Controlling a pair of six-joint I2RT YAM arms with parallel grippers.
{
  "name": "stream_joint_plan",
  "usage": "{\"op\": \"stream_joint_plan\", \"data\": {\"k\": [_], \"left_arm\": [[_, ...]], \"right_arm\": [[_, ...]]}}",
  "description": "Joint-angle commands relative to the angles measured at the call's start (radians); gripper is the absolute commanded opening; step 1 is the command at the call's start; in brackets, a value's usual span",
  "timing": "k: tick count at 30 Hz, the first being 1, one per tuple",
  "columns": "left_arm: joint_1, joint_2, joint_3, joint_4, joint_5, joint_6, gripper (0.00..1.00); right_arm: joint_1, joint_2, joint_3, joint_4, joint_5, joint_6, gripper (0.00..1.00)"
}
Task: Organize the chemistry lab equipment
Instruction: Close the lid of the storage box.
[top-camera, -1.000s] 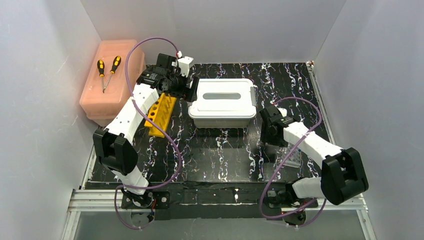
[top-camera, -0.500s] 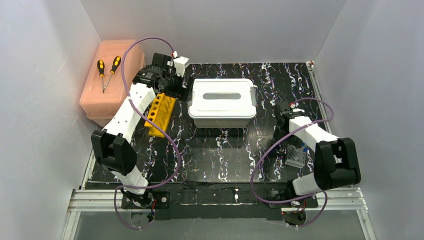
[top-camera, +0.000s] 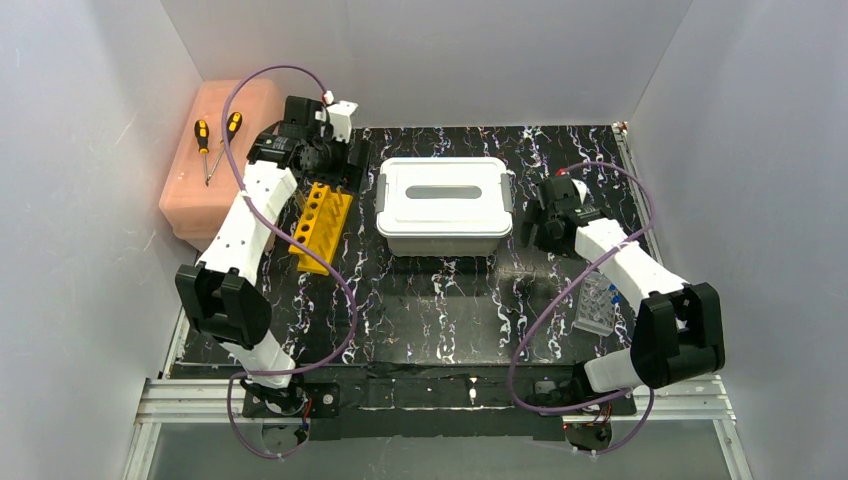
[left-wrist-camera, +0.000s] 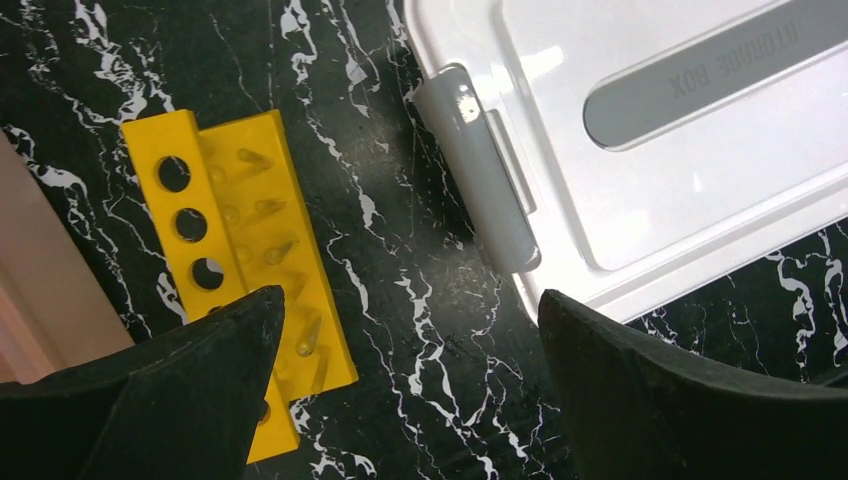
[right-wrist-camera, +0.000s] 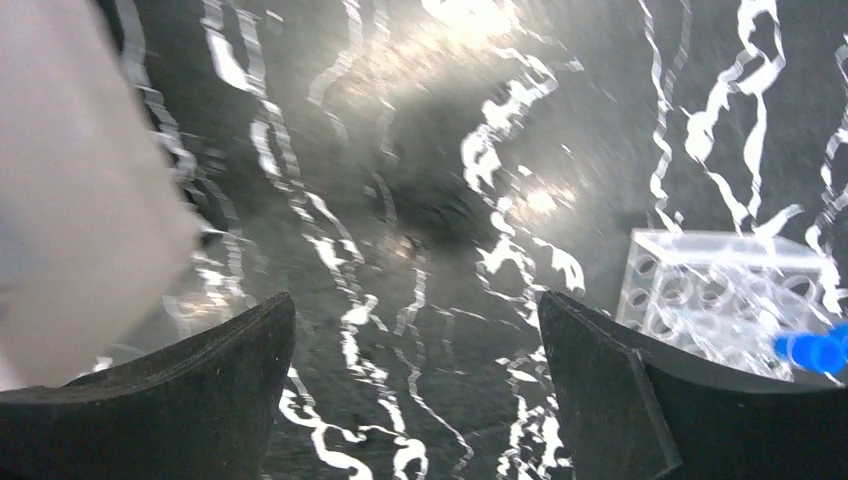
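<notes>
Black, white-veined marble-pattern desk (top-camera: 440, 300). At its far left sits a big translucent pink box (top-camera: 190, 205) carrying two black-and-yellow-handled screwdrivers (top-camera: 215, 145). A white lidded plastic storage box (top-camera: 445, 205) stands at centre. The yellow slotted tube rack (top-camera: 322, 228) lies just left of it — the left claw (left-wrist-camera: 410, 300) hovers wide open above the gap between them. The right claw (right-wrist-camera: 415, 300) — wide, empty — hangs near a small clear plastic tube rack (top-camera: 593, 305).

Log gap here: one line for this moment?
left end effector: open, between rack and box | right end effector: open, right of box | box: closed
</notes>
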Motion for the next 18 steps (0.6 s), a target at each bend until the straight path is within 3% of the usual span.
{"op": "stream_joint_plan", "data": {"k": [1,7,11,18], "left_arm": [[0.040,-0.021,0.042,-0.043,0.016,-0.019,0.98],[0.094,-0.045,-0.077,0.102,0.088,-0.087,0.98],[0.094,-0.061,-0.228,0.265,0.045,-0.087,0.98],[0.094,-0.082,-0.455,0.567,0.045,-0.087,0.98]], "right_arm": [[0.011,0.014,0.096,0.120,-0.092,-0.028,0.98],[0.010,0.136,0.220,0.247,0.031,-0.125,0.98],[-0.012,0.179,0.165,0.500,0.109,-0.260,0.98],[-0.073,0.281,0.169,0.611,0.090,-0.241,0.98]]}}
